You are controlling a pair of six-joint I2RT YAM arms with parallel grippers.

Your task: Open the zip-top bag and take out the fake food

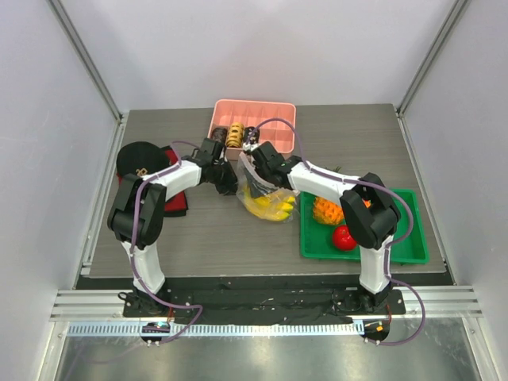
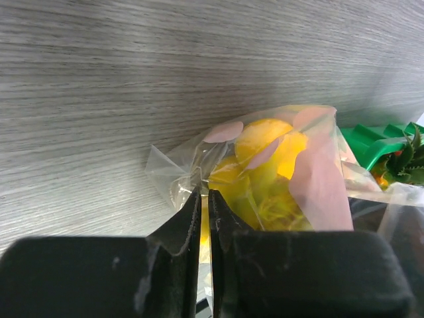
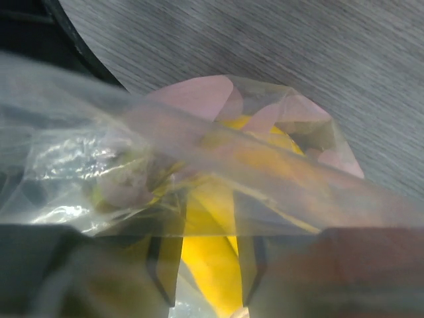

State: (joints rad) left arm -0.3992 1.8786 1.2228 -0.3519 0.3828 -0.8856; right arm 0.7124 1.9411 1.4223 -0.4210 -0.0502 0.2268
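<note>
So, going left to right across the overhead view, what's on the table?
Black round object → clear crinkly zip-top bag with yellow plastic bananas → green plastic tray holding orange pineapple and red round fruit.

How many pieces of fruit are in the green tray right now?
2: a pineapple at the tray's left end and a red round fruit just nearer the robot. The right arm covers part of the tray, so more may be hidden.

One zip-top bag [image 1: 255,187] with several bananas [image 1: 274,208] inside. One green tray [image 1: 403,238] shows one pineapple [image 1: 325,211] and one red round fruit [image 1: 344,237]. One pink tray [image 1: 274,121] holds three doughnut-like pastries [image 1: 233,136].
</note>
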